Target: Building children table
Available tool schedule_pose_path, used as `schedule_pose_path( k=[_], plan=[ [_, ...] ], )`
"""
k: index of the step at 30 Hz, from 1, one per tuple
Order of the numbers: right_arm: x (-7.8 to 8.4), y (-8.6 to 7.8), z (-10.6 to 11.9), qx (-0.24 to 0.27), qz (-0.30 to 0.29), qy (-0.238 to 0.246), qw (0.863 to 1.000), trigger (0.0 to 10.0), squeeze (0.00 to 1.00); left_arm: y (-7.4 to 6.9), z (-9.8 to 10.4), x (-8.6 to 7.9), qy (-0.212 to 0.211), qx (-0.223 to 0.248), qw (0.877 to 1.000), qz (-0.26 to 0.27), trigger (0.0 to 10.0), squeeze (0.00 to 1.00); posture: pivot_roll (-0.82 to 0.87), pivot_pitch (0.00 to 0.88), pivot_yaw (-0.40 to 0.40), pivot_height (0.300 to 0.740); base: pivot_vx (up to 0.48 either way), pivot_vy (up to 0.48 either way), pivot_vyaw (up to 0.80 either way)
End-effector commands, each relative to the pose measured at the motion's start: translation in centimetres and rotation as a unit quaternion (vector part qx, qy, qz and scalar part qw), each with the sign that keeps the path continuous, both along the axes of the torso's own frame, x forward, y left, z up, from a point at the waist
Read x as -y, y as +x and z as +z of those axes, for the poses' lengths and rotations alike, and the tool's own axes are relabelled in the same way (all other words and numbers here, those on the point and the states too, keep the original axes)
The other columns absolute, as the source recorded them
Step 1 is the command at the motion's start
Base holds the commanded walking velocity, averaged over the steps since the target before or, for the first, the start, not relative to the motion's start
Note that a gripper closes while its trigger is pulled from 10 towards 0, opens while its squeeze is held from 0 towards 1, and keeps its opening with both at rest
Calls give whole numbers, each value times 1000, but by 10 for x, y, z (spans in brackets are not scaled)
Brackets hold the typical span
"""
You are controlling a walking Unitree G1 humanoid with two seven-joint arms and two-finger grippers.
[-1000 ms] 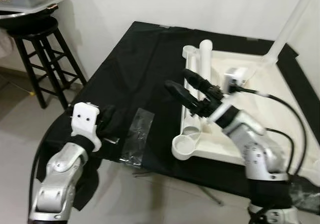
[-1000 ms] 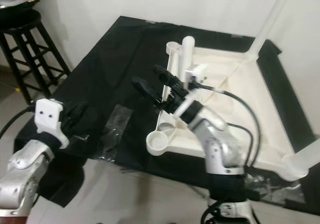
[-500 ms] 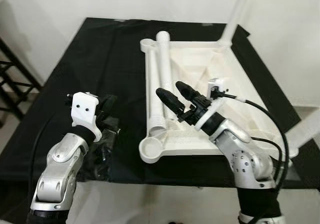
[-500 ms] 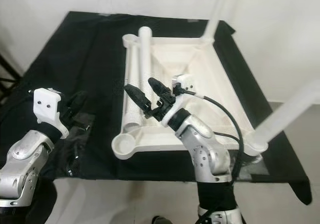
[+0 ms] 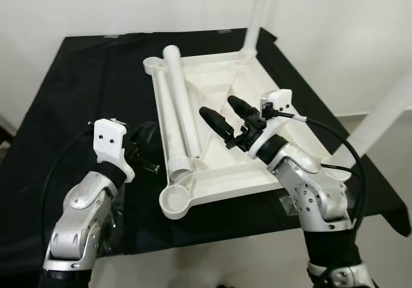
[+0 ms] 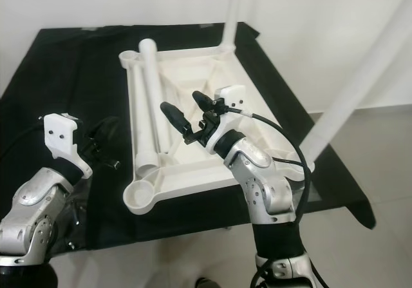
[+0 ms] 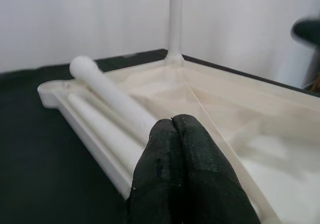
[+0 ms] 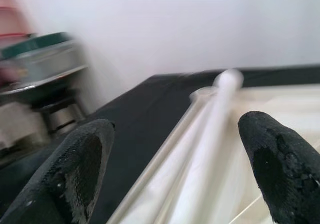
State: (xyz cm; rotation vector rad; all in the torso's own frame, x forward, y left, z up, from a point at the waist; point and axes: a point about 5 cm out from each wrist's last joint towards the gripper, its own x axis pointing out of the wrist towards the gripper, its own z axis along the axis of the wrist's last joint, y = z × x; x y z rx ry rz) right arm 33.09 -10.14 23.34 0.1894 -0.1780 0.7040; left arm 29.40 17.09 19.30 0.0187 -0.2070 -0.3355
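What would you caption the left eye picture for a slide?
Robot's open right gripper hovers over an upturned white children's table, two loose legs lying inside; shut left gripper waits beside it.

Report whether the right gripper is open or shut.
Open. The right gripper hovers over the upturned white tabletop; its two black fingers stand wide apart, holding nothing.

Upturned white tabletop (image 5: 257, 88) on black cloth (image 5: 84, 75): open recess bare on its right half; two loose leg tubes block the left channel. Upright legs (image 5: 254, 17) stand at far and right corners. Cloth left of tabletop free.
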Motion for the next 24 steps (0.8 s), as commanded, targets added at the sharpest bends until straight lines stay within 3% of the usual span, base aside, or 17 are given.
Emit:
schedule_pose_path(
  k=[1,2,4,5,8,10,12,15,21,23,24],
  plan=[
    [7,1,1,12,-16,0,1000,10000,0,1,-1,-1,4,2,1000,-3,10000,0,-80,59,8,740,0,0,-800],
    [9,5,8,21,-23,-2,1000,10000,0,5,2,0,-1,3,1000,-5,10000,0,-80,59,8,740,0,0,-800],
    [27,2,-4,-4,-69,5,998,10000,0,2,-9,2,3,-11,1000,-4,10000,0,-77,19,1,740,0,0,-800],
    [27,2,-4,-4,-69,5,998,10000,0,2,-9,2,3,-11,1000,-4,10000,0,-77,19,1,740,0,0,-800],
    [49,-18,-46,-60,-113,-24,992,10000,0,-5,-23,7,12,-32,999,-12,10000,0,-74,28,6,740,0,0,-800],
    [54,-25,-54,-74,-122,-36,989,10000,0,-5,-21,13,26,-33,999,-29,10000,0,-71,26,7,740,0,0,-800],
    [54,-25,-54,-74,-122,-36,989,10000,0,-5,-21,13,26,-33,999,-29,10000,0,-71,26,7,740,0,0,-800],
    [47,-23,-56,-40,-101,-53,993,10000,0,-5,-18,22,65,-13,994,-82,10000,0,-57,0,-11,740,0,0,-800],
    [44,-20,-58,-35,-104,-53,993,10000,0,-4,-18,22,75,-9,994,-82,10000,0,-58,0,-12,740,0,0,-533],
    [23,-23,-62,-29,-71,-66,995,10000,0,-4,-11,28,91,6,992,-85,10000,0,-33,0,-17,740,0,0,0],
    [23,-23,-62,-29,-71,-66,995,10000,0,-4,-11,28,91,6,992,-85,10000,0,-33,0,-17,740,0,0,0]
  ],
)
